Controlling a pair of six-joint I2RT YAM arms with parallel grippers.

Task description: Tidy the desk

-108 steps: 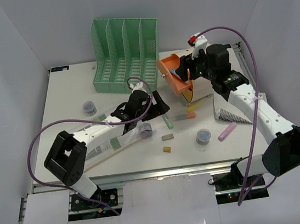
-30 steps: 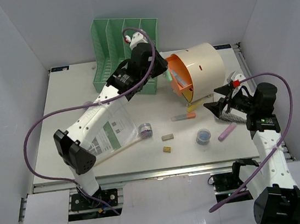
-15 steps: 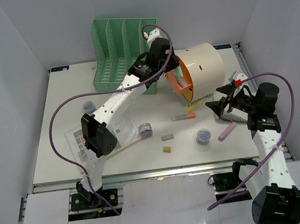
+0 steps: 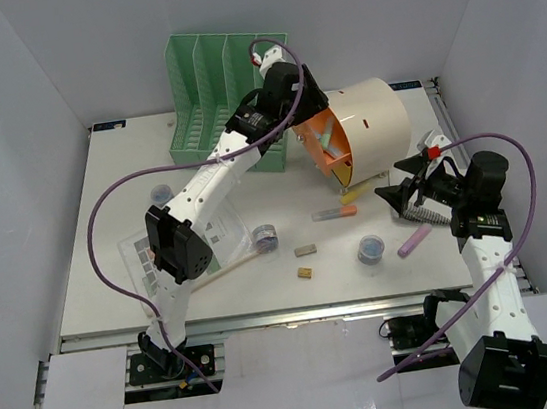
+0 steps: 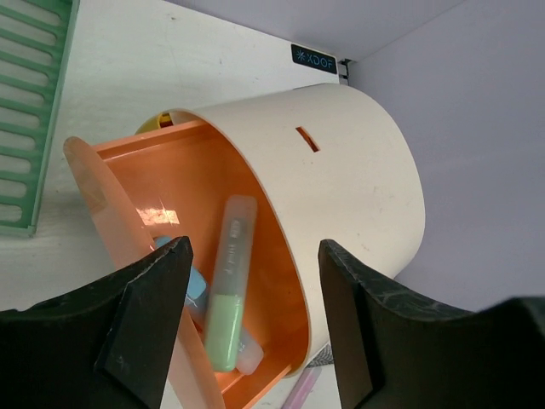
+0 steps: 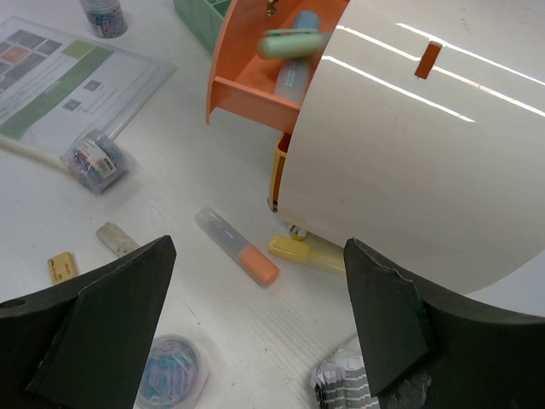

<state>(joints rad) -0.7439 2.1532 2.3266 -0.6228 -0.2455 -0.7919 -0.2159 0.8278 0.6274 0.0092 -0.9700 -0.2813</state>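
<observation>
Jaws gape over desk (image 4: pixel 125 151), rail (image 4: pixel 298 311) along near edge.

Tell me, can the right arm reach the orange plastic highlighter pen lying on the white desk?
Probably yes. The right gripper is open and faces the orange highlighter. I see nothing between them, and the pen lies free on the desk.

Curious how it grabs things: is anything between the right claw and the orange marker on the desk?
Nothing visible. The open right gripper points toward the orange marker, which lies uncovered on the desk. A yellow marker lies close beside it, by the cream drawer box.
</observation>
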